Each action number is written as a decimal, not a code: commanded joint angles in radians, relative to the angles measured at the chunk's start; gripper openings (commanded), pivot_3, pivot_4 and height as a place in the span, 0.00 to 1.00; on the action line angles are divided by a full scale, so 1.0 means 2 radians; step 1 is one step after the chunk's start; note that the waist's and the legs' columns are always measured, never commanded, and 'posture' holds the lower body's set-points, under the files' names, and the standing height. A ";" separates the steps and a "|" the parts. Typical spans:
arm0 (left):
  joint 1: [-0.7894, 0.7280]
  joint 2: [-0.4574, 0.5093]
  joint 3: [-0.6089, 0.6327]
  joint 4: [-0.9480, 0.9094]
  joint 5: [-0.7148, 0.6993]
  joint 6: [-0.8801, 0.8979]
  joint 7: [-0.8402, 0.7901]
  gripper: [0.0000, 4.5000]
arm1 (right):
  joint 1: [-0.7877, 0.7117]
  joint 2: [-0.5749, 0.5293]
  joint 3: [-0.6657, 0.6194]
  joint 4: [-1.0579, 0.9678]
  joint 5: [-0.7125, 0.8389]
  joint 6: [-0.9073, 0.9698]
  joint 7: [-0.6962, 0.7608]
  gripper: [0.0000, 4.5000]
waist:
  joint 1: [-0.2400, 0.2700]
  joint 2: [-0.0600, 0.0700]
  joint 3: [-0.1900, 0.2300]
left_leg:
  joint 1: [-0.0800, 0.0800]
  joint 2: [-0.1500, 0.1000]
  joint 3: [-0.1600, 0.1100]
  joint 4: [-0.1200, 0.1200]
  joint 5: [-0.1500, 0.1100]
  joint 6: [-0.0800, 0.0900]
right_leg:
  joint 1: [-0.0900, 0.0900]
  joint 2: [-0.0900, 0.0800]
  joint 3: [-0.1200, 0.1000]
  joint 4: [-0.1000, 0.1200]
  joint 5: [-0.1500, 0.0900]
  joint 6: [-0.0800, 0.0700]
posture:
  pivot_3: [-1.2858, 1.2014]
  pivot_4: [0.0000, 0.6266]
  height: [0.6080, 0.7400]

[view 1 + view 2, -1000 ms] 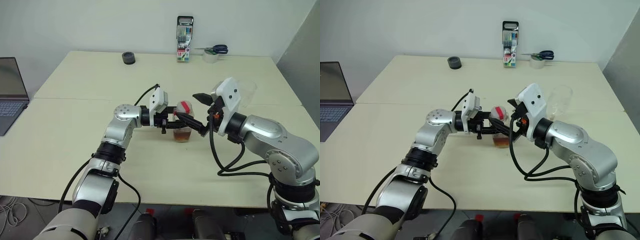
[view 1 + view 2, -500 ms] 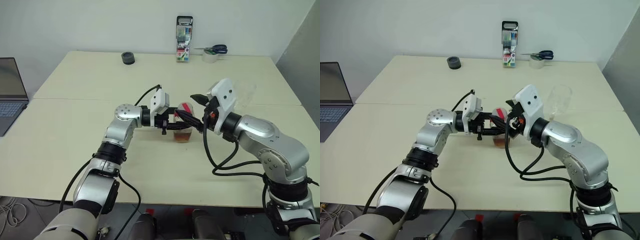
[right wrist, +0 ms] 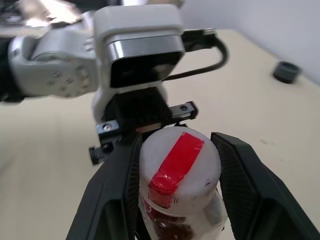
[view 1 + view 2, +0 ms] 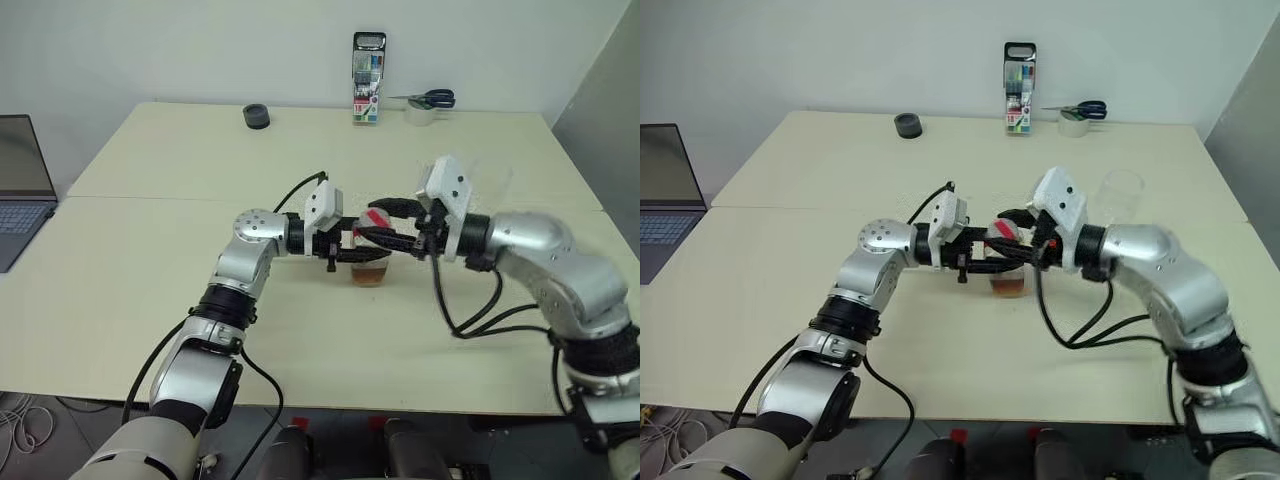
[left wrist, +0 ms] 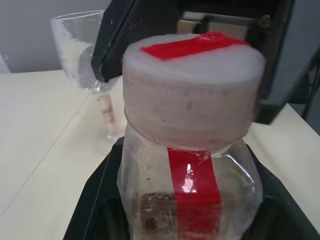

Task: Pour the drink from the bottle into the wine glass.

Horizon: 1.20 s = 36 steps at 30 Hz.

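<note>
Bottle gripped upright near table centre, both claws on it.

My left gripper (image 4: pixel 362 248) is clamped on the bottle (image 4: pixel 369 262) body; amber drink (image 4: pixel 368 274) sits low inside. My right gripper (image 4: pixel 385 222) straddles the cap (image 3: pixel 178 167), fingers narrow, both sides touching. Wine glass (image 4: pixel 1120 196) stands upright, just beyond the bottle to my right.

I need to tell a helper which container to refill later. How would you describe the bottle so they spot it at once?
On the pale table, look at the middle, where the two pincers meet. The bottle stands there: small, clear, with brown drink at the bottom. Unlike the empty wine glass nearby, it has a white cap with a red strip.
</note>
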 commanded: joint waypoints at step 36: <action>-0.029 -0.007 0.011 0.013 0.014 -0.002 0.047 0.42 | 0.128 0.231 -0.032 -0.186 -0.111 0.099 -0.376 1.00 | -0.004 0.000 0.000 | -0.001 0.000 -0.003 0.000 0.001 -0.002 | -0.001 0.000 0.000 0.001 0.000 0.000 | 0.52 0.24 1.00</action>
